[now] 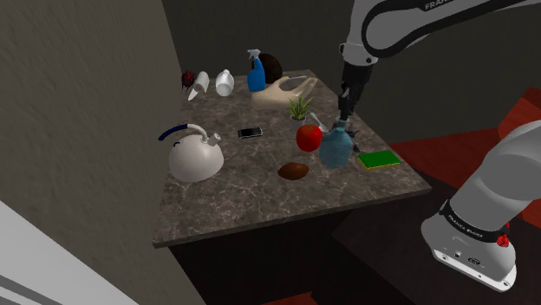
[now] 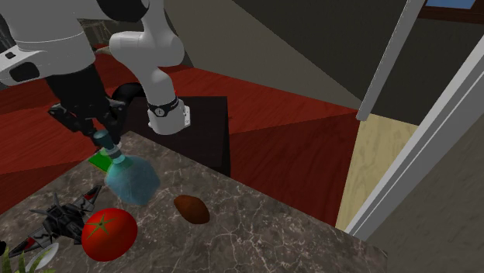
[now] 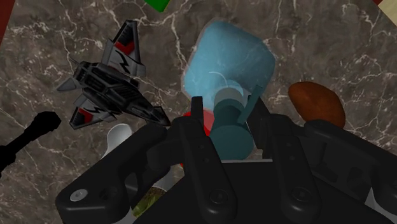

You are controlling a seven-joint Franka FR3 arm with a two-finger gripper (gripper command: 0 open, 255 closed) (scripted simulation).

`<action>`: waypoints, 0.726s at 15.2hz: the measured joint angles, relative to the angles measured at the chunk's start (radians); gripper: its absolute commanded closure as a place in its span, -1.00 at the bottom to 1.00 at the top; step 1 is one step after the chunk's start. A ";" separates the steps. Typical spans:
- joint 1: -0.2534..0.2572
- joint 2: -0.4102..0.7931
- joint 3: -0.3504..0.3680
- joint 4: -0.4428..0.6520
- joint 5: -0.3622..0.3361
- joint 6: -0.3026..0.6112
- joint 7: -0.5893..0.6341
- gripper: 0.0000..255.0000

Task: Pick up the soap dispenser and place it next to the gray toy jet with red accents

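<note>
Soap dispenser (image 2: pixel 130 178): pale blue see-through bottle with a teal pump, standing between the red tomato (image 2: pixel 108 233) and the green pad (image 1: pixel 379 159)
Long axis: nearly upright, leaning a little; pump end points up into the pincer, broad base down toward the tabletop (image 1: pixel 234 204); contact with the top cannot be told
Pincer (image 3: pixel 228 108): pinching the teal pump neck from both sides
Toy jet (image 3: pixel 108 79): flat on the tabletop, near the dispenser, nose toward the tomato
Brown oval (image 2: pixel 191 209): on the dispenser's other side, apart
</note>
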 measured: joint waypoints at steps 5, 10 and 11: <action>0.000 0.007 0.002 -0.007 0.000 0.014 0.002 1.00; 0.000 0.007 0.002 -0.007 0.000 0.015 0.002 -1.00; 0.000 0.007 0.002 -0.007 0.000 0.015 0.002 -1.00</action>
